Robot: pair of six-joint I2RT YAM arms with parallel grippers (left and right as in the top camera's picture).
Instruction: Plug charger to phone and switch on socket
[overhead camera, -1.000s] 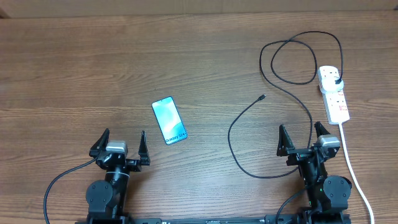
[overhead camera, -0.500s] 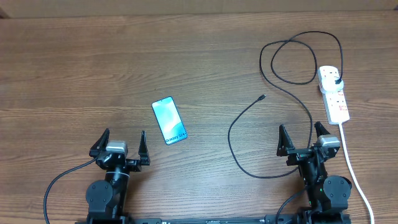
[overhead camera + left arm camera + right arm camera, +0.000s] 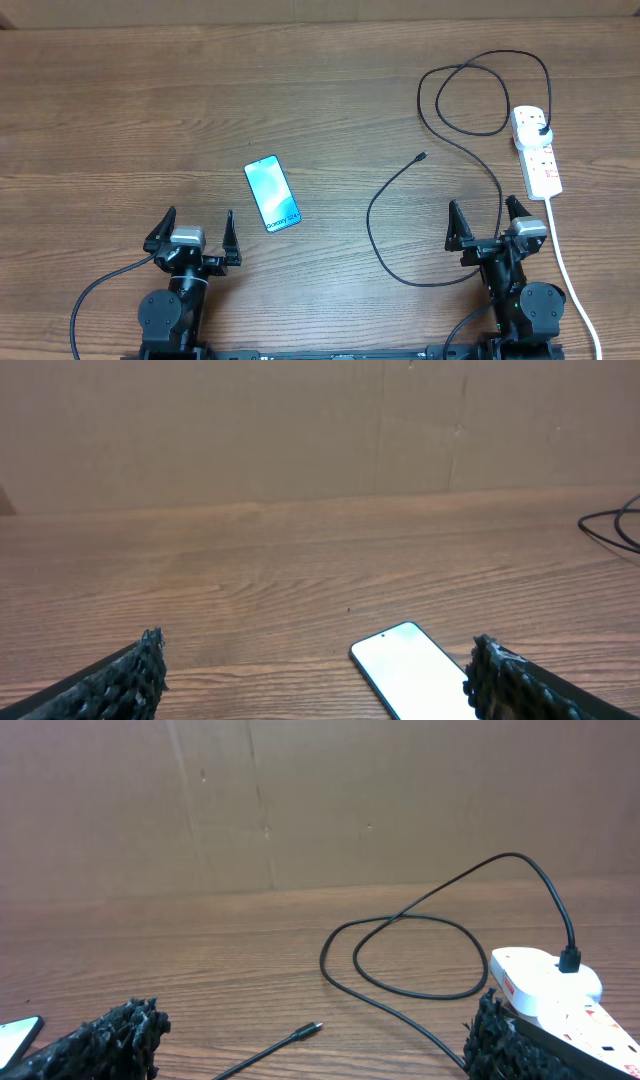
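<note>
The phone [image 3: 272, 194] lies flat on the table, cyan screen up, just ahead and right of my left gripper [image 3: 194, 232], which is open and empty; it shows bright white in the left wrist view [image 3: 412, 668]. The charger [image 3: 400, 185] is a thin black cable looping across the right side; its connector tip [image 3: 422, 157] lies free on the wood, also seen in the right wrist view [image 3: 310, 1029]. Its black plug [image 3: 542, 130] sits in the white socket [image 3: 537, 152]. My right gripper [image 3: 487, 222] is open and empty, behind the cable's near bend.
The socket's thick white cord [image 3: 570, 275] runs down the right side past my right arm. A brown cardboard wall [image 3: 300, 430] stands at the table's far edge.
</note>
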